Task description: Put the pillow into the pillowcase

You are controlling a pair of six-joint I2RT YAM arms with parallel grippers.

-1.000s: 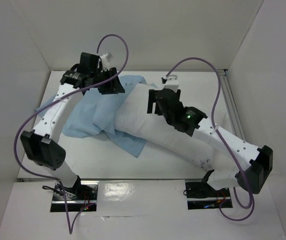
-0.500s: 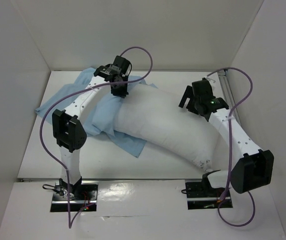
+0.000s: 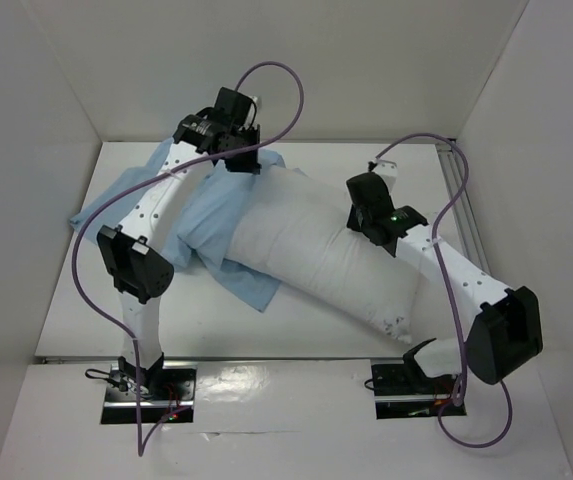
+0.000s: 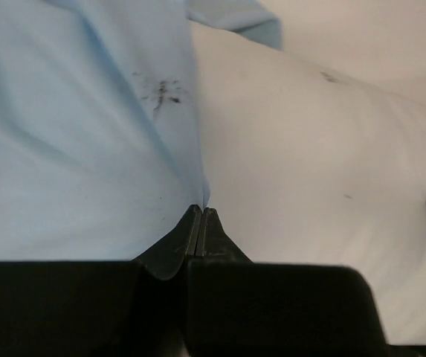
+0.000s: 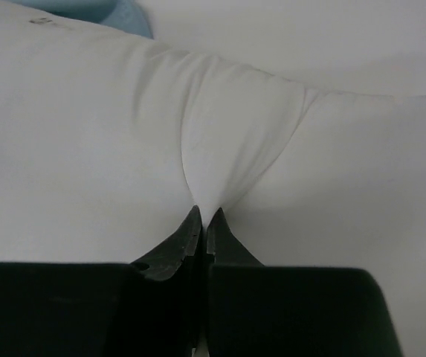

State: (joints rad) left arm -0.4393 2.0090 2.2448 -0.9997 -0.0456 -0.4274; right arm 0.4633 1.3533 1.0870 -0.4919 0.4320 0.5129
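The white pillow sprawls slantwise across the table, from far middle to near right, its left end tucked inside the light-blue pillowcase (rumpled, spread out to the left). The left gripper pinches the pillowcase's edge just beside the pillow. The right gripper is clamped on a fold of pillow fabric.

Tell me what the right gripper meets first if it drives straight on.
The pillow: the right gripper is shut on a pinched fold of its white fabric, so going on would likely press deeper into it.
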